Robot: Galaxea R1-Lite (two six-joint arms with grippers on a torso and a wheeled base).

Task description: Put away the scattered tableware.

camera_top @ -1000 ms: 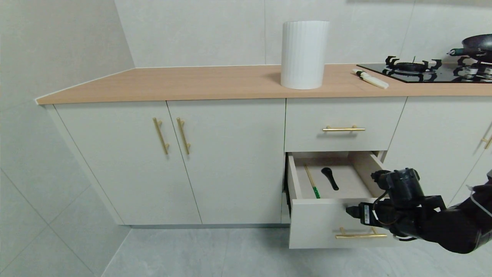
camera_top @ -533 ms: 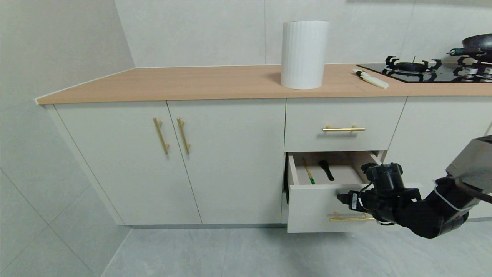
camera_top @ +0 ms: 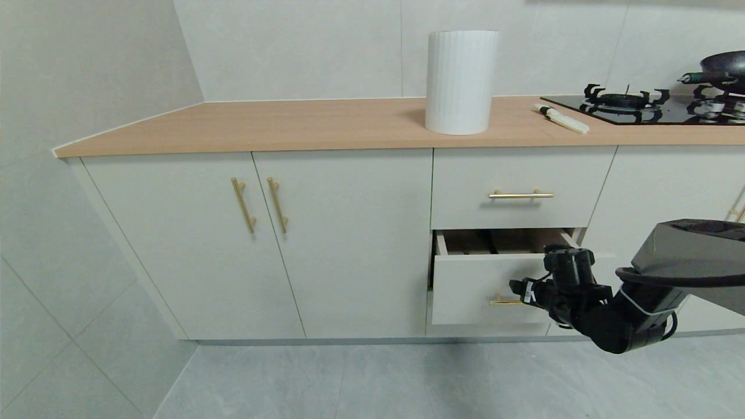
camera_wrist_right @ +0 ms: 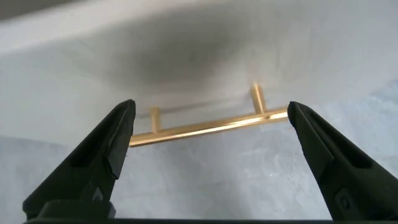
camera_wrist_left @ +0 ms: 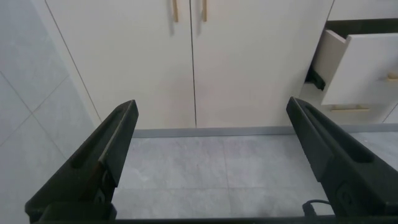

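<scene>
Contents of the lower drawer are hidden. Only a narrow slit is seen along its top in the head view, and nothing inside it can be made out. Its gold handle is partly covered there by the right gripper, which is held low against the drawer front, just beside the handle. Whether the fingertips touch the panel cannot be told.

From the right wrist view the fingers are seen spread wide with nothing held. The handle is seen across the gap ahead of them (no contact with the bar is visible). The right arm is cut off at the right edge of the head view. Its forearm is brought in low in front of the cabinets, and the wrist is turned toward the drawer.

A pale utensil is laid flat on the tabletop, between a white ribbed cylinder and the hob. It is well apart from the right gripper and above it. A dark band is seen near one end, but its kind is too small to tell. A pan on the hob is cut off at the edge.

The left gripper is likewise spread wide and empty. It is held over the floor and pointed at the base of the double cabinet doors, with the drawer off to one side.
</scene>
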